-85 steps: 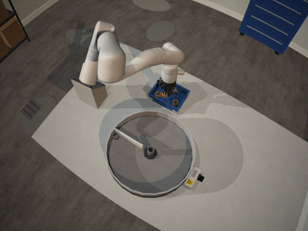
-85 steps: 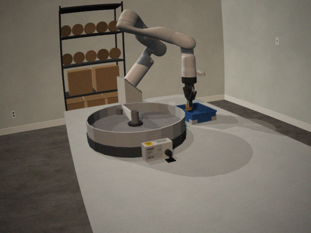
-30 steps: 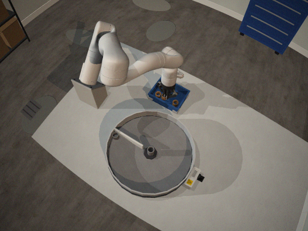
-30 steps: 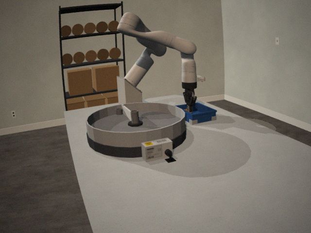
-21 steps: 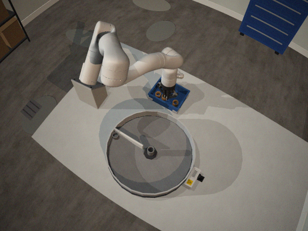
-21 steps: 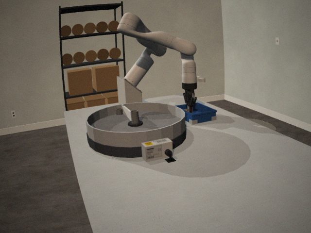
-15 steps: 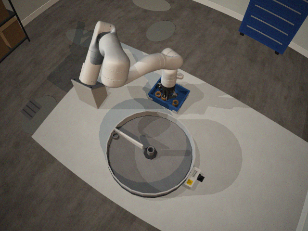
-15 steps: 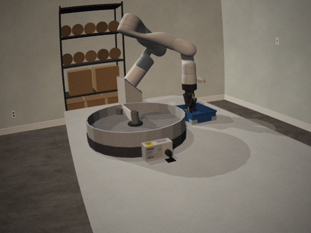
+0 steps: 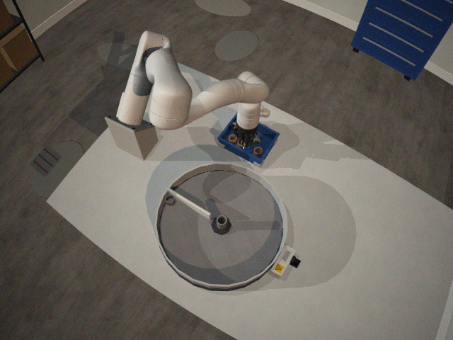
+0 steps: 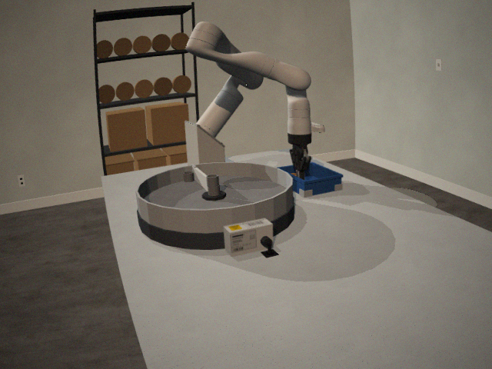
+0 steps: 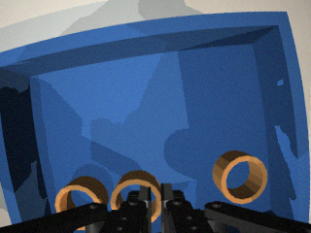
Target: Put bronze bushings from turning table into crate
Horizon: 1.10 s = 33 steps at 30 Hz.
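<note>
My gripper (image 9: 244,142) is lowered into the blue crate (image 9: 249,146), shut on the wall of a bronze bushing (image 11: 136,193); the gripper also shows in the wrist view (image 11: 161,202) and from the side (image 10: 300,171). Two more bronze bushings lie in the crate, one at its left (image 11: 82,198) (image 9: 232,138) and one at its right (image 11: 240,177) (image 9: 257,150). A steel bushing (image 9: 169,197) stands on the turning table (image 9: 221,222) by its rim, next to the white divider bar (image 9: 190,203); it also shows from the side (image 10: 188,175).
The table's hub post (image 9: 221,222) stands at its centre. A control box (image 9: 284,260) sits on the table's front rim. The arm's pedestal (image 9: 132,137) is left of the crate. Shelves with boxes (image 10: 144,91) stand at the back wall, and a blue cabinet (image 9: 402,32) stands far right.
</note>
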{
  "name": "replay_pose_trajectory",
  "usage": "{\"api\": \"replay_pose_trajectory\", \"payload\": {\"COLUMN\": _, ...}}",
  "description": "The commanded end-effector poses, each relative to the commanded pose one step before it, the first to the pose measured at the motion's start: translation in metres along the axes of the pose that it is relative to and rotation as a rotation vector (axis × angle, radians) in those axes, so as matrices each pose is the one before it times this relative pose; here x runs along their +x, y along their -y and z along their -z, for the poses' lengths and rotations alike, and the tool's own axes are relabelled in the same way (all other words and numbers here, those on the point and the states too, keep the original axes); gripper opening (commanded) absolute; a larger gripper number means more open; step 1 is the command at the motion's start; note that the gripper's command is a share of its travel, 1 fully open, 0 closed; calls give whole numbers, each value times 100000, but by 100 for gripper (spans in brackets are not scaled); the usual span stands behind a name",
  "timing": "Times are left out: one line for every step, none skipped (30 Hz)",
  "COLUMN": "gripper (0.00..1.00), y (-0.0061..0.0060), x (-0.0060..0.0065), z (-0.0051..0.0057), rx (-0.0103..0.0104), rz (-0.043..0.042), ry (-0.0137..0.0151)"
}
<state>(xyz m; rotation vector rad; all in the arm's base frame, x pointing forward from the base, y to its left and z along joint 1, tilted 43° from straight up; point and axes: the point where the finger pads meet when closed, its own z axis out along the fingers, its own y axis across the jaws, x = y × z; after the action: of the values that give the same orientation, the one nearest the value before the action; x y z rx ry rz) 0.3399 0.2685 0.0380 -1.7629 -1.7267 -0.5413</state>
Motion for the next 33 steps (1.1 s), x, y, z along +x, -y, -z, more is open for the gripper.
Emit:
{"api": "replay_pose_trajectory", "payload": {"gripper": 0, "y": -16, "x": 27, "z": 17, "rx": -48, "rz": 31, "ry": -36}}
{"api": "replay_pose_trajectory", "payload": {"gripper": 0, "y": 0, "x": 0, "z": 0, "rx": 0, "rz": 0, "ry": 0}}
{"api": "replay_pose_trajectory", "payload": {"gripper": 0, "y": 0, "x": 0, "z": 0, "rx": 0, "rz": 0, "ry": 0}}
{"api": "replay_pose_trajectory", "payload": {"gripper": 0, "y": 0, "x": 0, "z": 0, "rx": 0, "rz": 0, "ry": 0}}
{"api": "replay_pose_trajectory", "payload": {"gripper": 0, "y": 0, "x": 0, "z": 0, "rx": 0, "rz": 0, "ry": 0}}
{"api": "replay_pose_trajectory", "payload": {"gripper": 0, "y": 0, "x": 0, "z": 0, "rx": 0, "rz": 0, "ry": 0}}
{"api": "replay_pose_trajectory", "payload": {"gripper": 0, "y": 0, "x": 0, "z": 0, "rx": 0, "rz": 0, "ry": 0}}
{"api": "replay_pose_trajectory", "payload": {"gripper": 0, "y": 0, "x": 0, "z": 0, "rx": 0, "rz": 0, "ry": 0}}
{"api": "replay_pose_trajectory", "payload": {"gripper": 0, "y": 0, "x": 0, "z": 0, "rx": 0, "rz": 0, "ry": 0}}
{"api": "replay_pose_trajectory", "payload": {"gripper": 16, "y": -2, "x": -1, "z": 2, "rx": -4, "rz": -4, "ry": 0}}
{"api": "replay_pose_trajectory", "payload": {"gripper": 16, "y": 0, "x": 0, "z": 0, "rx": 0, "rz": 0, "ry": 0}}
{"api": "replay_pose_trajectory", "payload": {"gripper": 16, "y": 0, "x": 0, "z": 0, "rx": 0, "rz": 0, "ry": 0}}
{"api": "replay_pose_trajectory", "payload": {"gripper": 16, "y": 0, "x": 0, "z": 0, "rx": 0, "rz": 0, "ry": 0}}
{"api": "replay_pose_trajectory", "payload": {"gripper": 16, "y": 0, "x": 0, "z": 0, "rx": 0, "rz": 0, "ry": 0}}
{"api": "replay_pose_trajectory", "payload": {"gripper": 16, "y": 0, "x": 0, "z": 0, "rx": 0, "rz": 0, "ry": 0}}
{"api": "replay_pose_trajectory", "payload": {"gripper": 16, "y": 0, "x": 0, "z": 0, "rx": 0, "rz": 0, "ry": 0}}
{"api": "replay_pose_trajectory", "payload": {"gripper": 16, "y": 0, "x": 0, "z": 0, "rx": 0, "rz": 0, "ry": 0}}
{"api": "replay_pose_trajectory", "payload": {"gripper": 16, "y": 0, "x": 0, "z": 0, "rx": 0, "rz": 0, "ry": 0}}
{"api": "replay_pose_trajectory", "payload": {"gripper": 16, "y": 0, "x": 0, "z": 0, "rx": 0, "rz": 0, "ry": 0}}
{"api": "replay_pose_trajectory", "payload": {"gripper": 16, "y": 0, "x": 0, "z": 0, "rx": 0, "rz": 0, "ry": 0}}
{"api": "replay_pose_trajectory", "payload": {"gripper": 16, "y": 0, "x": 0, "z": 0, "rx": 0, "rz": 0, "ry": 0}}
{"api": "replay_pose_trajectory", "payload": {"gripper": 16, "y": 0, "x": 0, "z": 0, "rx": 0, "rz": 0, "ry": 0}}
{"api": "replay_pose_trajectory", "payload": {"gripper": 16, "y": 0, "x": 0, "z": 0, "rx": 0, "rz": 0, "ry": 0}}
{"api": "replay_pose_trajectory", "payload": {"gripper": 16, "y": 0, "x": 0, "z": 0, "rx": 0, "rz": 0, "ry": 0}}
{"api": "replay_pose_trajectory", "payload": {"gripper": 16, "y": 0, "x": 0, "z": 0, "rx": 0, "rz": 0, "ry": 0}}
{"api": "replay_pose_trajectory", "payload": {"gripper": 16, "y": 0, "x": 0, "z": 0, "rx": 0, "rz": 0, "ry": 0}}
{"api": "replay_pose_trajectory", "payload": {"gripper": 16, "y": -5, "x": -1, "z": 2, "rx": -12, "rz": -4, "ry": 2}}
{"api": "replay_pose_trajectory", "payload": {"gripper": 16, "y": 0, "x": 0, "z": 0, "rx": 0, "rz": 0, "ry": 0}}
{"api": "replay_pose_trajectory", "payload": {"gripper": 16, "y": 0, "x": 0, "z": 0, "rx": 0, "rz": 0, "ry": 0}}
{"api": "replay_pose_trajectory", "payload": {"gripper": 16, "y": 0, "x": 0, "z": 0, "rx": 0, "rz": 0, "ry": 0}}
{"api": "replay_pose_trajectory", "payload": {"gripper": 16, "y": 0, "x": 0, "z": 0, "rx": 0, "rz": 0, "ry": 0}}
{"api": "replay_pose_trajectory", "payload": {"gripper": 16, "y": 0, "x": 0, "z": 0, "rx": 0, "rz": 0, "ry": 0}}
{"api": "replay_pose_trajectory", "payload": {"gripper": 16, "y": 0, "x": 0, "z": 0, "rx": 0, "rz": 0, "ry": 0}}
